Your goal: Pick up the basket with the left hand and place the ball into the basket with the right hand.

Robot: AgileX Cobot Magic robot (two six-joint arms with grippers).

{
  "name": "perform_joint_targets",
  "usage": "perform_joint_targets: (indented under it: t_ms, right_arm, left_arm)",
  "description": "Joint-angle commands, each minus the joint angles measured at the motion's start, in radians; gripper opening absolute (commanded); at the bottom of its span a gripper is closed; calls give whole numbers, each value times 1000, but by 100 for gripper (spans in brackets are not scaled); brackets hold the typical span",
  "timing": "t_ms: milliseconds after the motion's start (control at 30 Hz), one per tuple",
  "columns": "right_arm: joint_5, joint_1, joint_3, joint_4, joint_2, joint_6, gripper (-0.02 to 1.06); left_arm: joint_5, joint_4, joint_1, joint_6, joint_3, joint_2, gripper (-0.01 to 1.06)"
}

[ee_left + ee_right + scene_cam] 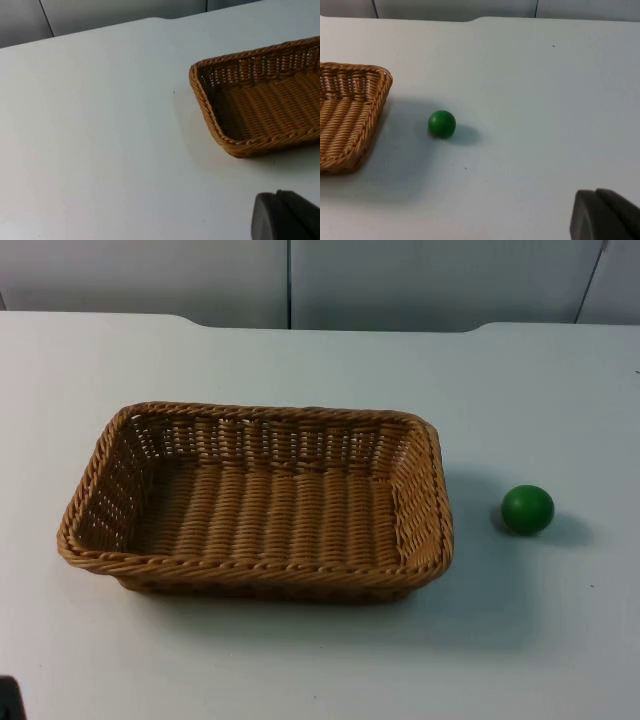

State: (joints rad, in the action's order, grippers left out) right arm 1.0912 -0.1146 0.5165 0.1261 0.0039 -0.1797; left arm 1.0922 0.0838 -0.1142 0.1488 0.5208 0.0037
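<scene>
The left pincer (285, 217) hangs above bare desk (100, 150), off the basket's (260, 100) short end and well apart from it; it holds nothing, and it is shut. The right pincer (605, 217) hangs likewise over bare desk, well apart from the ball (442, 123), holding nothing, also shut.

In the top view, the basket (255, 500) lies empty and flat near the desk's (300, 670) middle, its long sides running roughly along the far edge. The ball (527, 509) rests on the desk just beside the basket's short end, towards the right edge, not touching it.

Risks, as I judge them: the ball is round and free, so a pincer closing off-centre would likely squirt it away, perhaps towards the edge. The basket is wide and light; gripped by one rim, it may tilt and let the ball roll out.

Both arms seem drawn back, pincers angled down over the desk, neither yet reaching.
</scene>
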Motion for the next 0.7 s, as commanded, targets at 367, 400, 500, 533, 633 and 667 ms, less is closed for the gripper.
perform_joint_targets:
  t_ms: [367,400,500,533,633,667]
  right_arm:
    - [-3,1,-4,0,-4,2,0]
    - [-3,1,-4,0,-4,2,0]
    - [-3,1,-4,0,-4,2,0]
    - [-3,1,-4,0,-4,2,0]
    - [-3,1,-4,0,-4,2,0]
    - [-3,1,-4,0,-4,2,0]
  left_arm:
    - [44,325,2,-10,261,285,0]
    - [69,357,2,-10,295,340,0]
    - [106,437,2,9,354,476,0]
    - [117,483,2,28,365,541,0]
    - [116,643,2,142,362,722,0]
    - [116,643,2,142,362,722,0]
